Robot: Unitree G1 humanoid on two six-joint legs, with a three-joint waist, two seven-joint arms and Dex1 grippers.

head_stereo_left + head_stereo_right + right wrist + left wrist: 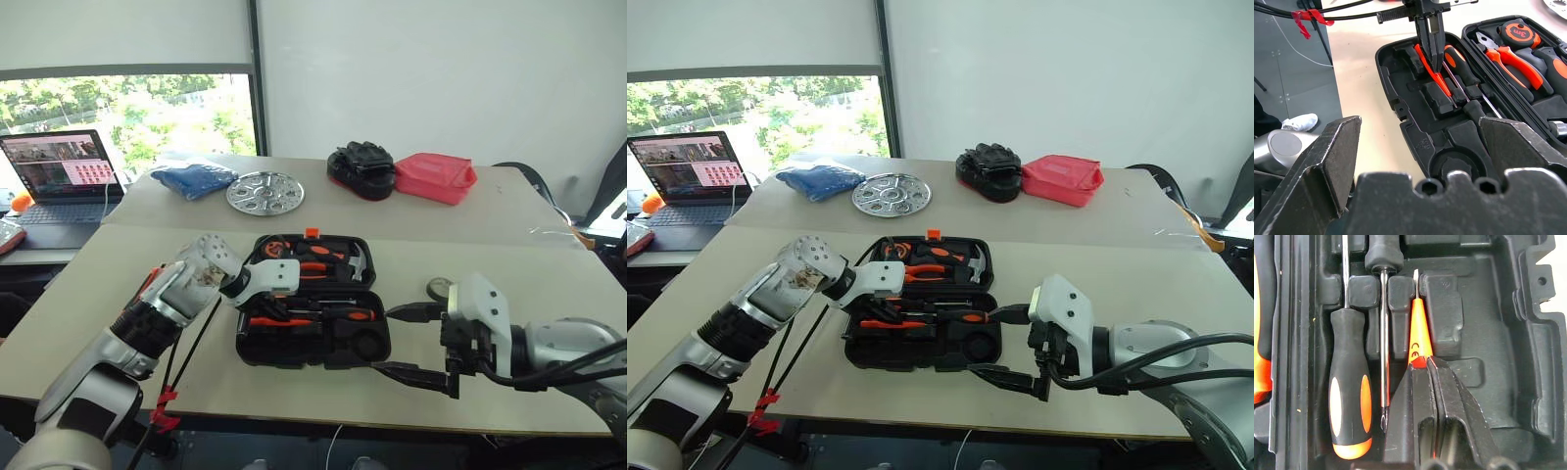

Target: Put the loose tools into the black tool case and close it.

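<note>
Left fingers (pixel 1420 396) pinched on slim orange screwdriver (pixel 1419 333), lowered into open case (pixel 312 352) recess beside black-handled screwdriver (pixel 1349 382). Right fingers (pixel 416 343) spread wide, empty, just right of case. Risk: released crooked, riding up on recess edge, blocking lid from shutting.

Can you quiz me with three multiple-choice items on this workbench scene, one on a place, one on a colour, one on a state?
1. Where does the round silver metal plate lie?
A. inside the case
B. on the far table behind the case
C. on the laptop

2. What colour is the soft pouch beside the black gloves bundle?
A. red
B. green
C. white

3. How does the black moulded-plastic tool case stand?
A. latched shut
B. upside down
C. open

Answers: B, the plate rests beyond the case; A, the pouch is plainly red; C, the case's recesses with the black-and-orange-handled screwdriver show.
</note>
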